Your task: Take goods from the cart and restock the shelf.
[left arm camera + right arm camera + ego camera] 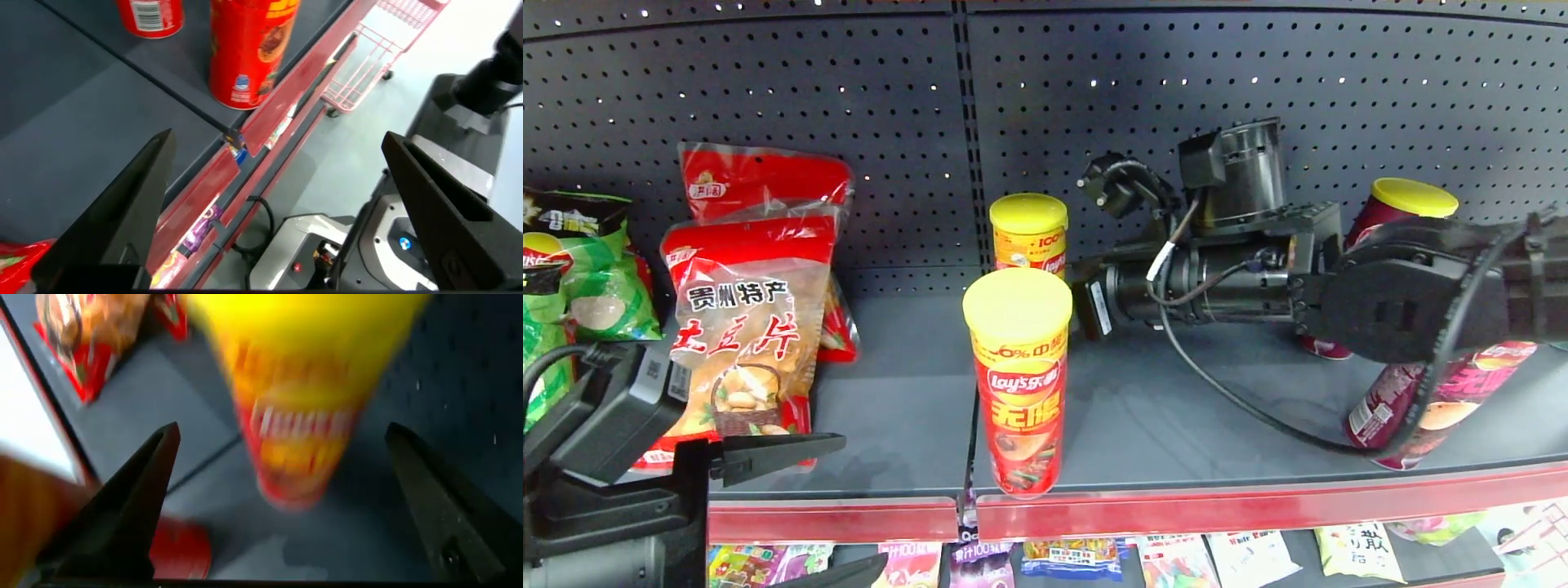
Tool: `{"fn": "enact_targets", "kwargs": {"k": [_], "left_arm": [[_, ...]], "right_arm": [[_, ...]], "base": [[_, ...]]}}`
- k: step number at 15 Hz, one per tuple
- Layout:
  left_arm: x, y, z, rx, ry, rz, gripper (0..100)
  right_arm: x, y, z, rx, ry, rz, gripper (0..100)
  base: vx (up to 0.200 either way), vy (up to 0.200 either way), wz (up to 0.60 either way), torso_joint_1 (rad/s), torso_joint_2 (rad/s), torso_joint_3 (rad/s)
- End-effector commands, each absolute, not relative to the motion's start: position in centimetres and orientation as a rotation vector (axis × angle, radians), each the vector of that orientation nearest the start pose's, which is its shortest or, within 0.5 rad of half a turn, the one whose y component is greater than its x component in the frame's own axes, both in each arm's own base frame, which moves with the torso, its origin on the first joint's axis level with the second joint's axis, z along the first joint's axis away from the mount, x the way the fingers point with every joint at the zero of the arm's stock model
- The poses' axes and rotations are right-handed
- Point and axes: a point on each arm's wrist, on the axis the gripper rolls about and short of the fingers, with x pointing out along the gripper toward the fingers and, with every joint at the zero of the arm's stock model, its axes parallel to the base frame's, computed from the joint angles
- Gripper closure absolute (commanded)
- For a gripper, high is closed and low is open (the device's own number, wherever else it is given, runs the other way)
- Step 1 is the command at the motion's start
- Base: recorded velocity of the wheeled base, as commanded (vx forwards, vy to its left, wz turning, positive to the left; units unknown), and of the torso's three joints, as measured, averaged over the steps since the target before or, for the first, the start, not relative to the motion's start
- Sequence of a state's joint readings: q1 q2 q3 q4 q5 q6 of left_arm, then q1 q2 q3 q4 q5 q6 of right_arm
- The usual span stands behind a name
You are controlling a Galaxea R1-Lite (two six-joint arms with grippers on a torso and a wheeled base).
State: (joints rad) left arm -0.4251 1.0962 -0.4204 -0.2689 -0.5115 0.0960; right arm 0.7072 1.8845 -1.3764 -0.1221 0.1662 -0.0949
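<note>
In the head view, a front can is seen upright at the front edge of the shelf. A rear can stands behind it and snack bags lie to the left. The right arm is stretched across the shelf towards the rear can.

In the left wrist view, the left jaws are spread wide with nothing between them, and the front can and a pink cart are seen beyond.

In the right wrist view, the right jaws are held released — the rear can stands on the shelf ahead, between them.

Dark pegboard spans the upper frame, light glinting through its holes, behind the grey shelf; pale floor beneath.
</note>
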Motion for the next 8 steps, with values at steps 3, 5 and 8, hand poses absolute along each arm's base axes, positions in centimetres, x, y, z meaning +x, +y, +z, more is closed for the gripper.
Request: {"fn": "enact_targets", "kwargs": {"k": [3, 5, 8], "left_arm": [[14.1, -7.5, 17.3, 0.076, 0.434, -0.906, 0], [14.8, -7.8, 17.1, 0.084, 0.452, -0.895, 0], [15.9, -8.3, 17.0, 0.086, 0.472, -0.894, 0]], "right_arm": [[23.2, 20.6, 24.5, -0.195, 0.326, 0.811, 0], [22.0, 19.2, 24.8, -0.199, 0.321, 0.773, 0], [20.4, 17.3, 24.9, -0.198, 0.315, 0.737, 0]], "base": [[0.0, 0.0, 0.0, 0.0, 0.0, 0.0], [0.0, 0.0, 0.0, 0.0, 0.0, 0.0], [0.0, 0.0, 0.0, 0.0, 0.0, 0.0]]}}
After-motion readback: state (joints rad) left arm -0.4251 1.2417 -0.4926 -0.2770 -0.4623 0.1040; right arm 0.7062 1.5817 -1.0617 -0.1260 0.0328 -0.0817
